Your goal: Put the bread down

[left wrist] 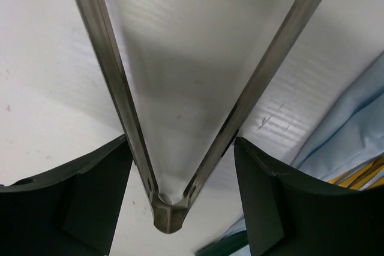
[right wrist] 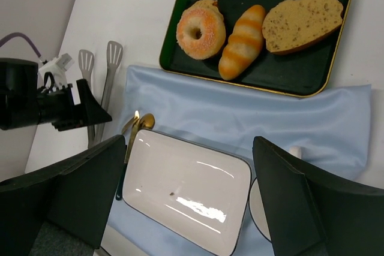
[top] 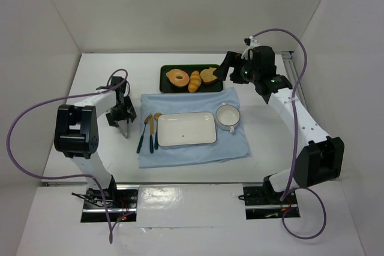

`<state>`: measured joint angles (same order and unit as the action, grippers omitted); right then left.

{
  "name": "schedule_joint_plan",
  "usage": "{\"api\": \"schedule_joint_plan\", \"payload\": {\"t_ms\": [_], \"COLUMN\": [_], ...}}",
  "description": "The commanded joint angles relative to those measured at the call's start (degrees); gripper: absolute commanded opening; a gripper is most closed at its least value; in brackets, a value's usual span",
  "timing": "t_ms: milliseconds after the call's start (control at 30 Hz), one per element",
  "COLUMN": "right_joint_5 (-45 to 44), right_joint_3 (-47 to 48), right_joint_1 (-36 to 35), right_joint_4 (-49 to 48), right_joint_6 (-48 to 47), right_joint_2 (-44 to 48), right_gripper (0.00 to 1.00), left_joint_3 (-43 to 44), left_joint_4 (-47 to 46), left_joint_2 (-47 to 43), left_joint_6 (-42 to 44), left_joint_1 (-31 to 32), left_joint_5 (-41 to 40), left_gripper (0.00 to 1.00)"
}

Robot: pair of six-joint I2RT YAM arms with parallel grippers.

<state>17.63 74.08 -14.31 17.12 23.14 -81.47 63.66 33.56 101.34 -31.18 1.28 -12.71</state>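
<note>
The bread (top: 177,78), a ring with an orange-tan crust and a small hole, lies at the left end of a dark green tray (top: 168,89) at the far side of the table (top: 96,76). Beside it on the tray we see a striped golden roll (top: 194,81) in the middle and a brown-crusted slice (top: 209,75) at the right end. Neither gripper touches the bread.

The metal tongs (top: 125,130) lie flat on the bare table just left of the light blue cloth (top: 198,151). In the left wrist view we see their two arms spread in a wide V from the hinge, with nothing pinched between them. The left gripper (top: 122,115) sits low over the tongs, its dark fingers standing wide, one on each side of the hinge end. We cannot tell whether the pads touch the metal.

The right gripper (top: 228,70) hangs above the right end of the tray, and in its wrist view we see its fingers far apart with nothing between them, looking down over tray, cloth and plate.

On the cloth, near the tray's front edge, a white rectangular plate (top: 186,129) with a dark rim sits bare. A white cup (top: 228,116) stands just beside its right end, and gold-headed cutlery (top: 150,133) with dark handles lies along its left side.
</note>
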Motion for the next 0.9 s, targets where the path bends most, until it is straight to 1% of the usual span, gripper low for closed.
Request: {"api": "schedule_joint_plan", "payload": {"t_ms": [0, 167, 367, 400, 433, 500, 533, 567, 600, 733, 767, 867], "right_joint_5": [1.2, 1.2, 1.2, 1.2, 1.2, 0.7, 0.7, 0.7, 0.7, 0.7, 0.7, 0.7], "right_joint_3": [-0.3, 0.2, 0.2, 0.2, 0.7, 0.7, 0.7, 0.7, 0.7, 0.2, 0.2, -0.3], "right_joint_1": [0.8, 0.8, 0.8, 0.8, 1.3, 1.3, 1.3, 1.3, 1.3, 1.3, 1.3, 1.3], "right_joint_4": [-3.2, -2.6, -2.6, -2.6, -2.6, -2.6, -2.6, -2.6, -2.6, -3.3, -3.3, -3.9], "right_joint_6": [0.2, 0.2, 0.7, 0.7, 0.7, 0.7, 0.7, 0.7, 0.7, 1.2, 1.2, 1.2], "right_joint_2": [2.3, 1.8, 1.8, 1.8, 1.8, 1.8, 1.8, 1.8, 1.2, 1.2, 1.2, 1.2], "right_gripper": [0.93, 0.93, 0.93, 0.93, 0.93, 0.93, 0.93, 0.93, 0.93, 0.93, 0.93, 0.92], "left_joint_3": [3.2, 5.5, 7.5, 7.5, 6.9, 6.4, 5.9, 5.9, 5.3, 4.8, 4.8, 7.1], "left_joint_4": [-0.3, -0.3, -0.3, -0.3, -0.3, -0.9, -1.4, -1.4, -1.4, -2.1, -2.1, -0.8], "left_joint_2": [3.1, 6.8, 9.7, 10.4, 10.4, 10.4, 10.4, 10.4, 9.7, 6.2, 3.8, -0.1], "left_joint_6": [2.3, 3.4, 5.1, 5.1, 5.1, 5.1, 5.1, 5.1, 5.1, 5.1, 5.1, 5.1], "left_joint_1": [-0.8, -1.9, -2.4, -2.4, -2.4, -2.4, -2.4, -2.4, -2.4, -2.9, -2.9, -2.9], "left_joint_5": [0.9, 1.5, 3.3, 3.3, 4.0, 4.8, 5.5, 5.5, 6.1, 6.9, 7.5, 8.0], "left_gripper": [0.81, 0.81, 0.77, 0.75, 0.70, 0.64, 0.55, 0.52, 0.50, 0.50, 0.50, 0.50]}}
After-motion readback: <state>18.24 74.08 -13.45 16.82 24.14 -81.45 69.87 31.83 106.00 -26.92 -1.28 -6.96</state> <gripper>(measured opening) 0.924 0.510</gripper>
